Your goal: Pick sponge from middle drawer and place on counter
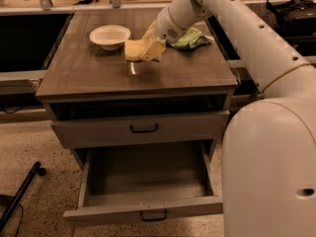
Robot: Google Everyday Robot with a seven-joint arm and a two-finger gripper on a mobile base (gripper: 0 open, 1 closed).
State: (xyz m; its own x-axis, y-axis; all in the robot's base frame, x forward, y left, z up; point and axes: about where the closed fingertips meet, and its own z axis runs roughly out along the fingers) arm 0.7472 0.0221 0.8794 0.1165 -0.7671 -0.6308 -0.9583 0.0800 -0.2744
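Right, the gripper [150,47] is down low over the counter [89,75], toward its back half, and its jaws are opening wide. One pale-yellow finger juts out to the left, down near the surface; whether it actually touches the wood, I cannot tell. Just beside it, up and to the left, stands the white bowl [109,35], close but apart from the fingers. Behind the gripper's wrist lies the green snack bag [191,38], partly covered by the white arm [232,19] that sweeps in from the upper right. A short piece of the thin white arc [132,69] shows on the wood just in front of the fingers. Down below, the middle drawer [143,209] is pulled well out, its shallow grey tray showing and its black bar handle [153,215] at the front edge. Above it, the closed drawer [98,131] sits flush. The robot's big white body [269,167] fills the lower right.
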